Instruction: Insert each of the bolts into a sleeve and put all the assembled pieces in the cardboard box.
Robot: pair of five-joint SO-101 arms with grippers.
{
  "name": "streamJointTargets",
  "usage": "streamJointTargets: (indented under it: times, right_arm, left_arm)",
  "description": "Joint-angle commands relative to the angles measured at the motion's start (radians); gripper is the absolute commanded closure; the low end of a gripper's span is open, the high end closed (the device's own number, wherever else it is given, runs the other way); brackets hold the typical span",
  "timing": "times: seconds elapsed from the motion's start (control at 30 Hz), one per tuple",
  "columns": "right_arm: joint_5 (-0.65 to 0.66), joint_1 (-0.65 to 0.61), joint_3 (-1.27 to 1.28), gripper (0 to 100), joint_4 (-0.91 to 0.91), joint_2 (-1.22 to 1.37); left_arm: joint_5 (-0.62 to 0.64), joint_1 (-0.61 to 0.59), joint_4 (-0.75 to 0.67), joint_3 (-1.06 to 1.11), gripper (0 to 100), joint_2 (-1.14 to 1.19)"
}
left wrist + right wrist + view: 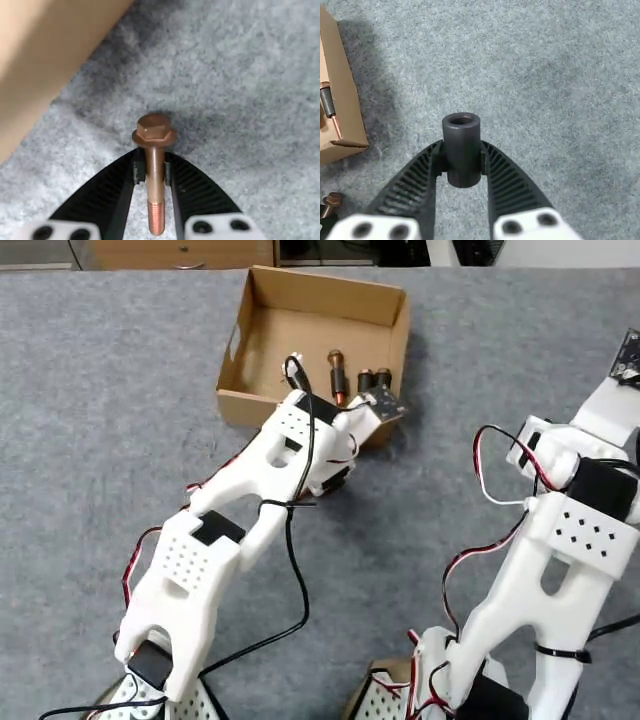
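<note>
Presently my left end effector (153,160) is clamped on a copper bolt (155,180) just beside the cardboard box (322,298), and my right end effector (462,155) grips a black sleeve (461,135) over the tabletop (560,75). Joined pieces lie in the box, so I judge this pair is not yet joined nor boxed; no writing can be read.

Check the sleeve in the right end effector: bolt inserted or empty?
Empty. The sleeve has an open, hollow bore, and the bolt sits clamped in the left end effector.
</note>
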Motion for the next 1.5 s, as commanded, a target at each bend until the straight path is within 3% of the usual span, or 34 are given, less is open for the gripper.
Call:
streamJointTargets:
  times: [0.0,0.13,0.43,0.6,0.83,0.93,1.13,1.47]
  right_arm:
    - [-0.002,-0.013,-0.008,99.7,-0.025,-0.041]
    - [-0.002,-0.042,-0.002,99.7,-0.020,-0.041]
    - [-0.003,-0.124,-0.002,99.7,-0.017,-0.047]
    - [-0.003,-0.177,-0.002,99.7,-0.020,-0.047]
    - [-0.002,-0.239,-0.008,99.7,-0.023,-0.048]
    - [-0.002,-0.268,-0.010,99.7,-0.017,-0.048]
    - [-0.002,-0.354,-0.010,99.7,-0.021,-0.177]
    - [-0.009,-0.507,-0.005,99.7,-0.015,-0.409]
  left_arm:
    - [0.005,0.023,-0.049,-0.069,93,0.019]
    - [0.038,0.025,-0.051,-0.095,98,0.050]
    - [0.129,-0.008,-0.025,-0.140,98,0.010]
    - [0.244,-0.041,0.164,-0.301,98,-0.094]
    - [0.499,-0.117,0.485,-0.574,98,-0.213]
    - [0.614,-0.181,0.493,-0.611,98,-0.271]
    - [0.720,-0.241,0.493,-0.416,98,-0.536]
    - [0.861,-0.192,0.489,0.080,98,-1.127]
